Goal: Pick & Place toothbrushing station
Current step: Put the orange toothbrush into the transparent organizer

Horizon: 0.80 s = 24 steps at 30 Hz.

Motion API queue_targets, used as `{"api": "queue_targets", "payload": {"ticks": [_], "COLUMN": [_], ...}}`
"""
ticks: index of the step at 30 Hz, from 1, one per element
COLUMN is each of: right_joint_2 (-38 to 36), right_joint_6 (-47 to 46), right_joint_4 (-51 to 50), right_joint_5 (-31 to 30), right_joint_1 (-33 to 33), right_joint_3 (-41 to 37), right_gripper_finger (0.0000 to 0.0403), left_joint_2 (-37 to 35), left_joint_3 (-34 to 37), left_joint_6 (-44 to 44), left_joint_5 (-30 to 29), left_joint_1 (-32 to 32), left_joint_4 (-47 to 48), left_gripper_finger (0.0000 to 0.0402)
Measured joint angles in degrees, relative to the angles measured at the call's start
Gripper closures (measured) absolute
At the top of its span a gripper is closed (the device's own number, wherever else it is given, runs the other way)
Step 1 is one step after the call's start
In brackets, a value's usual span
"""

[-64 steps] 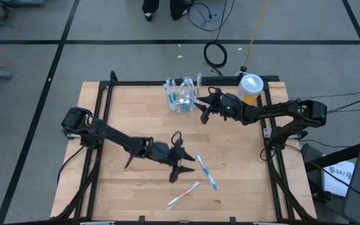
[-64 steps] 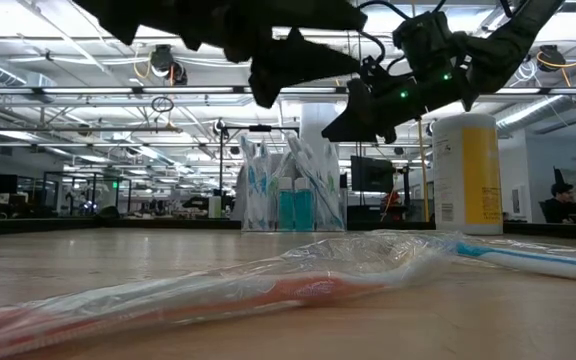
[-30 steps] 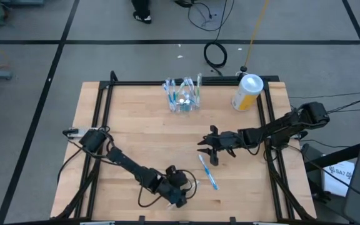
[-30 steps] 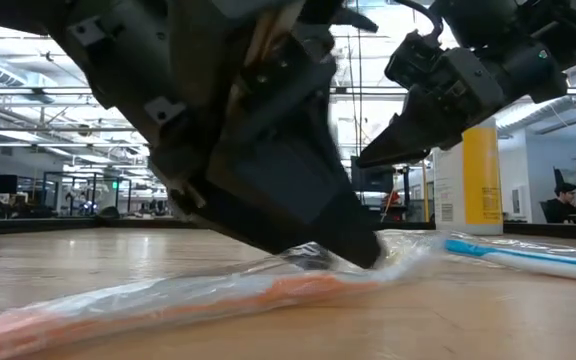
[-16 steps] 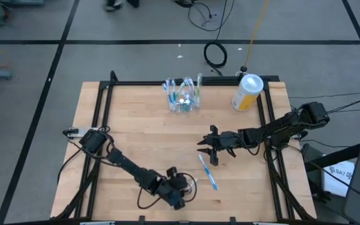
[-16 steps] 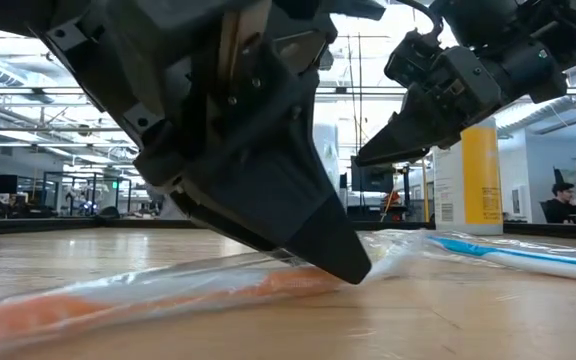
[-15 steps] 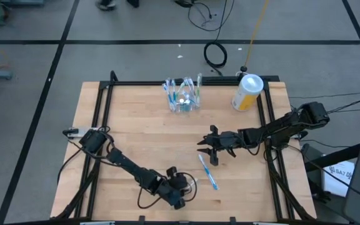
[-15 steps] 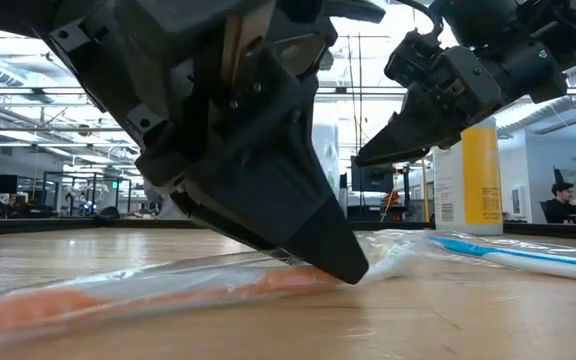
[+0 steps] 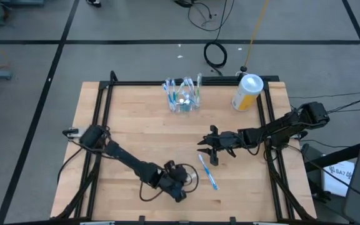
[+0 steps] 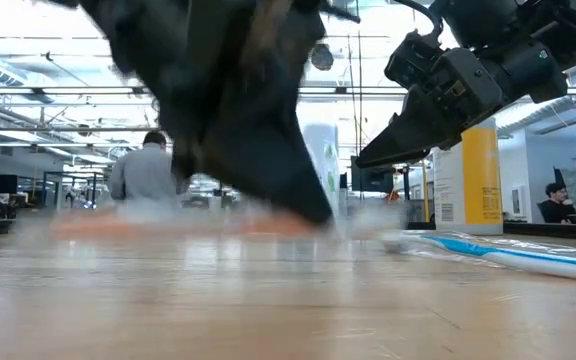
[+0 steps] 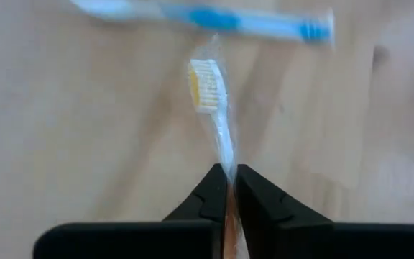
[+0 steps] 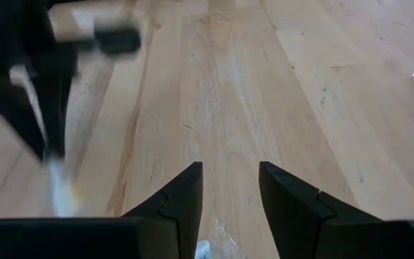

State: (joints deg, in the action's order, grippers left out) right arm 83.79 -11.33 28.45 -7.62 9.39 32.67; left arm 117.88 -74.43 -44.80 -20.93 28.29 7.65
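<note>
My left gripper (image 9: 181,186) is near the table's front edge, shut on a clear-wrapped orange-and-white toothbrush (image 11: 208,85). In the low view the gripper (image 10: 268,150) and the toothbrush (image 10: 168,222) are blurred. A blue wrapped toothbrush (image 9: 208,172) lies flat on the wood to their right. My right gripper (image 9: 208,149) hovers open above the table's middle right (image 12: 228,194). The toothbrushing station (image 9: 183,100), a clear holder with several toothbrushes standing in it, rests on its base near the far edge. My left gripper pinches the wrapped toothbrush between its two fingers at the handle just behind the neck (image 11: 226,160). The fingers slant down, and the brush runs on forward from between them, head away from the gripper. The brush is off the table, roughly level.
A yellow canister with a white lid (image 9: 247,90) stands at the far right corner. A black frame (image 9: 99,112) borders the wooden table. In the room beyond the table, one person stands (image 10: 146,175) and another sits (image 10: 560,200).
My left gripper has shut on the wrapped orange toothbrush, then risen and gone a little toward the far edge. The toothbrush, which lay flat on the wood, is now lifted clear.
</note>
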Motion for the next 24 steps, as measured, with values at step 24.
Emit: {"api": "queue_targets", "payload": {"ticks": [24], "right_joint_2": [0.00], "right_joint_6": [-1.51], "right_joint_4": [-1.31], "right_joint_5": [-0.02], "right_joint_1": [0.07], "right_joint_3": [0.02], "right_gripper_finger": [0.0275], "left_joint_2": [-27.25], "left_joint_3": [1.51], "left_joint_6": [16.81], "left_joint_5": [-42.38], "left_joint_1": [-7.88], "left_joint_4": [22.77], "left_gripper_finger": [0.0397]}}
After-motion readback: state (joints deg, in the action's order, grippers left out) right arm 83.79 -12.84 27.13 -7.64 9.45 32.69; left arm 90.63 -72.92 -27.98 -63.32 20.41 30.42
